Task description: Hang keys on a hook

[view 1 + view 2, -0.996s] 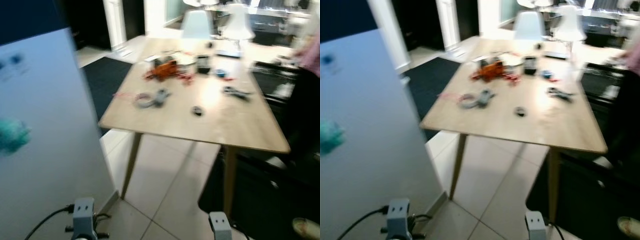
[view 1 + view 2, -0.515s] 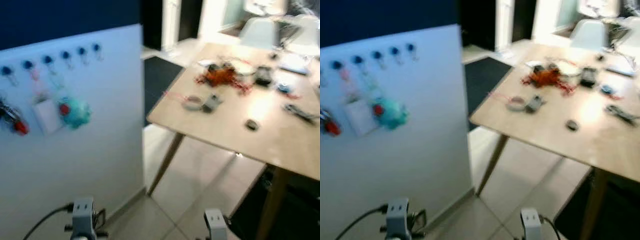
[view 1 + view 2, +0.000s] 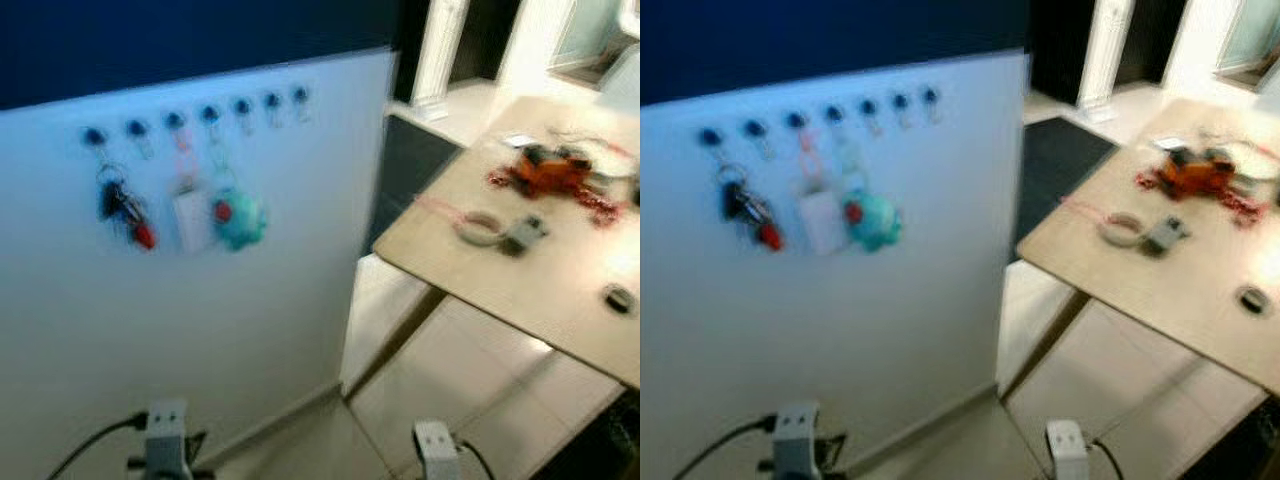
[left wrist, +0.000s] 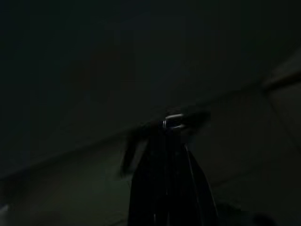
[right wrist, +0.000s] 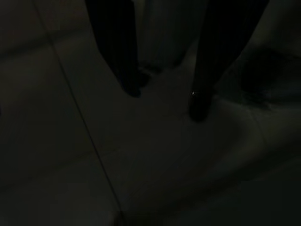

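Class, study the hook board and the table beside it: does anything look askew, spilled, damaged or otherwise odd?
Nothing clearly stands out. The keys, a white tag and a teal toy hang from the hooks; the table holds scattered clutter, too blurred to judge.

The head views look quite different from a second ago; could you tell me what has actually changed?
The camera has swung to the robot's left: the white board with its row of hooks and hanging keys now faces it, and the table has slid to the right edge. The things themselves have not visibly moved. Both arms hang low as before; the left gripper is closed, holding a metal ring, and the right gripper is open.
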Controlling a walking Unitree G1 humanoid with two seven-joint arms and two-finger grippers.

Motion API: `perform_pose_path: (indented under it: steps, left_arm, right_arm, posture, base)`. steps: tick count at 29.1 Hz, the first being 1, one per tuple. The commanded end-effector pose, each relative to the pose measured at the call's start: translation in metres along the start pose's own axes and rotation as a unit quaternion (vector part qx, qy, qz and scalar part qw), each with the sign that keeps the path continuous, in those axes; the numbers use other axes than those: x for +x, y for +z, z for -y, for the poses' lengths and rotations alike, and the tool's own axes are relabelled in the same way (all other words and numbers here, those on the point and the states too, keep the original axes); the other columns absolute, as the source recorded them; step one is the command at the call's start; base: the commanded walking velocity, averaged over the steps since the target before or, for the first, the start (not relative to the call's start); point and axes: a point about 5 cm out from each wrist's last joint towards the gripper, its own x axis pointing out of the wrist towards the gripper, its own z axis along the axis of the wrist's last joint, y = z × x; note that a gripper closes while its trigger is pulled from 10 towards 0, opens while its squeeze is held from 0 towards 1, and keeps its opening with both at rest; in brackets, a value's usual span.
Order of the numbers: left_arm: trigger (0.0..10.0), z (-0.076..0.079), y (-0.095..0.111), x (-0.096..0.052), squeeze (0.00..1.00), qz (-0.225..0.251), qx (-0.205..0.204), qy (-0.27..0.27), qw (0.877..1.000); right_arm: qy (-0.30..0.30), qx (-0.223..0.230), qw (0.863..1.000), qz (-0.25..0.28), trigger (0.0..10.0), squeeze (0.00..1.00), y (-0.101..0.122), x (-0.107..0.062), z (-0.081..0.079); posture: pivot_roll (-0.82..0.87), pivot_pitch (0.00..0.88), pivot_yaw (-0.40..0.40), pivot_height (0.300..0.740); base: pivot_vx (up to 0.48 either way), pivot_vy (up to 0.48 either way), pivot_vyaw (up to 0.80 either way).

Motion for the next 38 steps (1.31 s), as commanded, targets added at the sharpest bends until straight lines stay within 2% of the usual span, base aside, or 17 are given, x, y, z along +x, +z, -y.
perform_pose_path:
  steps: [1,10,18,28,38]
  left_arm:
    - [10.0,0.001,-0.0059,-0.0028,0.0,-0.007,0.008,-0.006,1.0]
    - [10.0,0.0009,-0.0087,-0.0025,0.0,-0.021,-0.002,0.0,1.0]
    - [10.0,-0.0007,-0.0135,-0.0032,0.0,-0.042,0.007,0.01,0.999]
    - [10.0,-0.0002,-0.01,-0.0019,0.0,-0.034,0.026,0.001,0.999]
    - [10.0,0.0015,-0.0089,-0.0011,0.0,-0.035,0.026,-0.005,0.999]
  right_arm:
    - [-0.004,0.001,1.0,-0.016,10.0,0.0,-0.0096,-0.0027,0.0032]
    - [-0.003,0.001,1.0,-0.017,10.0,0.0,-0.0109,-0.0033,0.0041]
    - [-0.004,0.001,1.0,-0.015,10.0,0.0,-0.0094,-0.003,0.0045]
    - [-0.002,0.004,1.0,-0.015,10.0,0.0,-0.0093,-0.0026,0.0027]
    - [-0.004,0.006,1.0,-0.015,10.0,0.0,-0.0096,-0.0027,0.0029]
  posture:
    - [0.06,0.043,-0.002,0.74]
    - [0.06,0.045,-0.005,0.74]
    - [0.06,0.042,-0.003,0.74]
    - [0.06,0.04,0.0,0.74]
    - [0.05,0.039,-0.001,0.74]
  base:
    - [0.0,0.0,0.79]
    - [0.0,0.0,0.79]
    - [0.0,0.0,0.79]
    - [0.0,0.0,0.79]
    - [0.0,0.0,0.79]
